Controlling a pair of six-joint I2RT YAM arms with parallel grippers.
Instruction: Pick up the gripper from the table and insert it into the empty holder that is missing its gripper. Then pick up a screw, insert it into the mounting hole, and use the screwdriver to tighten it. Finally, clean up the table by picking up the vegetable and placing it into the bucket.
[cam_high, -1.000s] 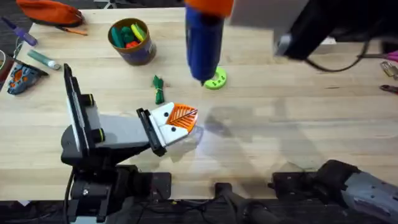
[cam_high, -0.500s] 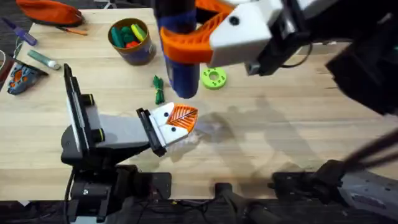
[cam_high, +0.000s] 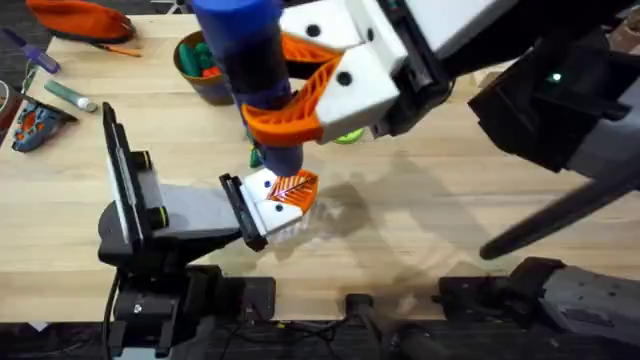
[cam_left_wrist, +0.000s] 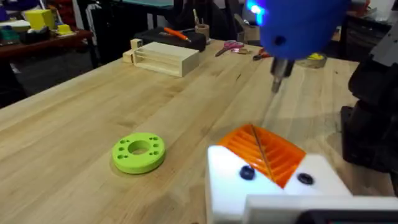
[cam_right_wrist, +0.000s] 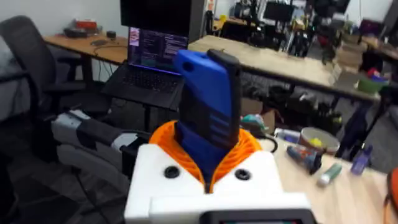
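Tabletop: screwdriver (cam_high: 250, 70) clamped in right pincer (cam_high: 310, 85).

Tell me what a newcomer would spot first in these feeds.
The big blue pen-shaped powered screwdriver, clamped in the right pincer, dominates the overhead view, its thin metal bit pointing down just above the orange ribbed plastic finger. That finger sits in the white plastic mount on the left arm, near the table's front. A lime green round disc with holes lies on the wood beside it.
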